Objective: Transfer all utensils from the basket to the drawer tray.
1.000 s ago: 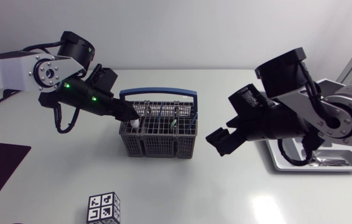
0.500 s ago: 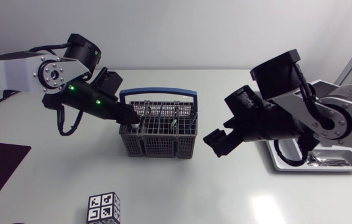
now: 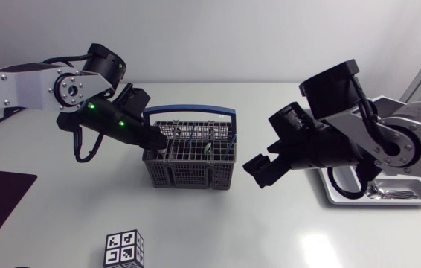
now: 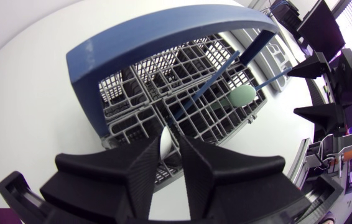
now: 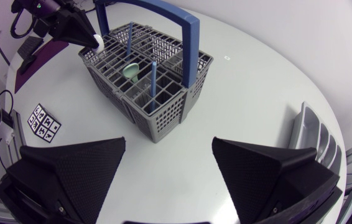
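White utensil (image 4: pixel 165 144) in left tool (image 4: pixel 169 140), grey basket (image 3: pixel 188 176)

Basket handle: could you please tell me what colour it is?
The basket handle is blue, clearest in the left wrist view.

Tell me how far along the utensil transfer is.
Done: metal cutlery lies in the grey drawer tray. In hand: the left gripper pinches a white utensil at a corner of the grey mesh basket; the right gripper hangs open, empty. Left: a green spoon and two blue-handled utensils stand in the basket.
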